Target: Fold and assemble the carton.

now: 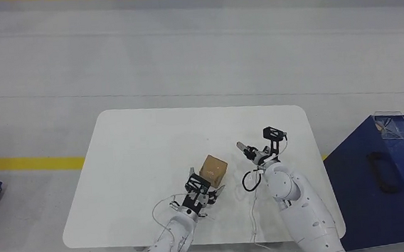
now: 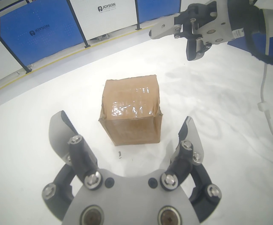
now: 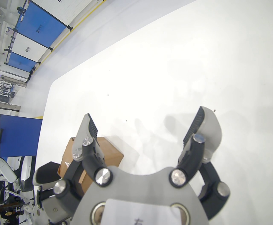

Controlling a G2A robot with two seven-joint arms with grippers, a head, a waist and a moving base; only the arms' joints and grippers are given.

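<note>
A small brown carton [image 1: 213,169] stands closed on the white table [image 1: 146,144], its top sealed with shiny clear tape [image 2: 132,106]. My left gripper [image 2: 124,125] is open just short of the carton, a finger on either side of its near face, touching nothing. In the top view the left gripper [image 1: 201,192] sits at the carton's near-left corner. My right gripper [image 3: 146,123] is open and empty above bare table, to the right of the carton [image 3: 111,153]. The right gripper [image 1: 250,152] hovers a little right of the carton, apart from it.
A blue cabinet [image 1: 388,183] stands off the table's right edge with a clear holder [image 1: 393,123] on it. Blue and white partition panels [image 2: 53,27] line the far floor. The table's far and left parts are bare.
</note>
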